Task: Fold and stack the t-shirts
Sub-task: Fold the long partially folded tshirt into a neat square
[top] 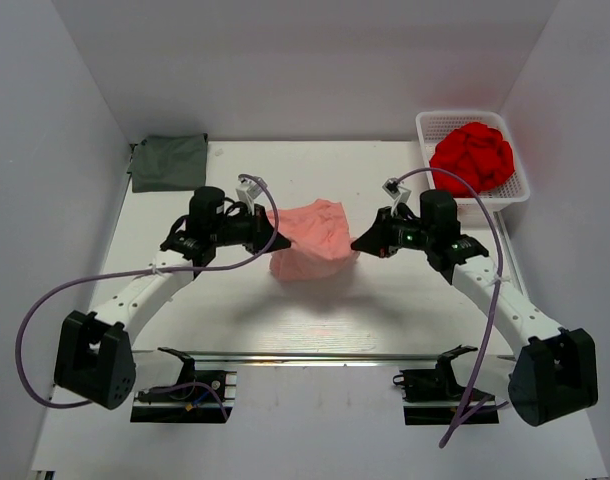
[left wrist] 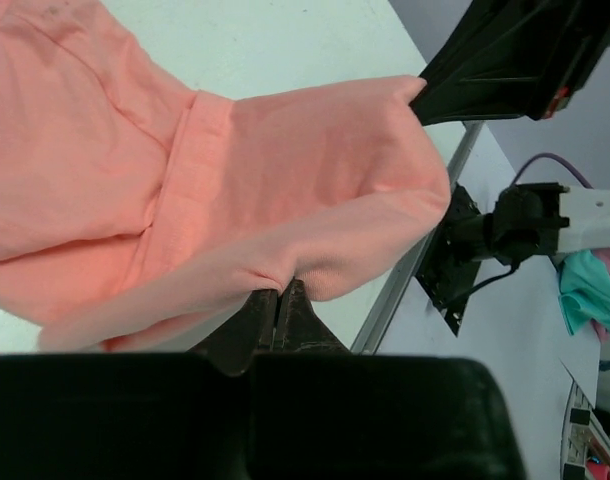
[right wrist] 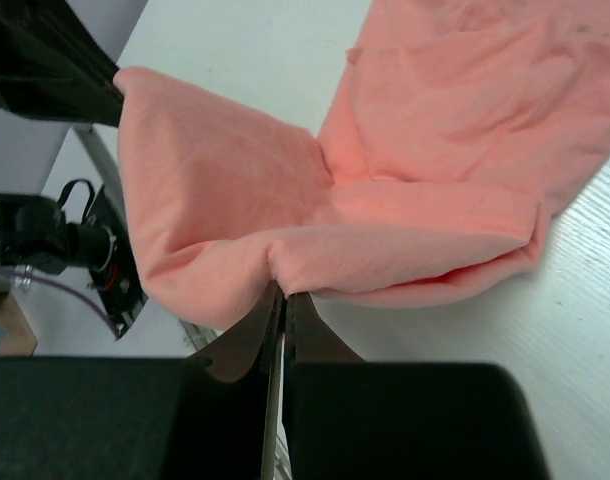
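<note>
A salmon-pink t-shirt [top: 312, 238] hangs bunched between my two grippers above the middle of the table, its lower part resting on the surface. My left gripper [top: 283, 241] is shut on the shirt's left edge; in the left wrist view the cloth [left wrist: 235, 180] is pinched at the gripper [left wrist: 277, 290]. At the right edge my right gripper [top: 358, 243] is shut on the cloth [right wrist: 385, 190] in the same way, seen at the gripper [right wrist: 283, 290] in the right wrist view. A dark grey-green t-shirt [top: 169, 162] lies folded at the back left corner.
A white basket [top: 517, 195] holding a bunched red cloth [top: 472, 157] stands at the back right. White walls close in the table at the left, back and right. A metal rail [top: 315, 355] runs along the near edge between the arm bases.
</note>
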{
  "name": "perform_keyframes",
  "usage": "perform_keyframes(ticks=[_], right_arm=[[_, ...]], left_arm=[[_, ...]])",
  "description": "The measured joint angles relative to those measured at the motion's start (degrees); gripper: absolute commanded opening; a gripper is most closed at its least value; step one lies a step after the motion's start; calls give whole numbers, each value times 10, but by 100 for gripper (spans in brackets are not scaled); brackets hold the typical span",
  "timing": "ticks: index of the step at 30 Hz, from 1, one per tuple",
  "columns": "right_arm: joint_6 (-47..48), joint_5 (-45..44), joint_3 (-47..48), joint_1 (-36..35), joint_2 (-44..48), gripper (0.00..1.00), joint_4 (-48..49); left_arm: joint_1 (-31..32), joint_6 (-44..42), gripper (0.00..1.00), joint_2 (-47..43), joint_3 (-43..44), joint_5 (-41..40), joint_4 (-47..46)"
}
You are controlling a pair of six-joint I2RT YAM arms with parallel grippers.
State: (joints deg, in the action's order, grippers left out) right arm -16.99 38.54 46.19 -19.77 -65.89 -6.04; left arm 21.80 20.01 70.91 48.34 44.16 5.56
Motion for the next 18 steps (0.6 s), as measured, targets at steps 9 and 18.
perform_keyframes(ticks=[9,18], right_arm=[[-40,-76,42,15,-99,0,9],[-54,-84,120,24,-195,0,26]], left_arm=[[-12,3,0,71,36,-76,12],[-38,4,0,105,63,-151,19]])
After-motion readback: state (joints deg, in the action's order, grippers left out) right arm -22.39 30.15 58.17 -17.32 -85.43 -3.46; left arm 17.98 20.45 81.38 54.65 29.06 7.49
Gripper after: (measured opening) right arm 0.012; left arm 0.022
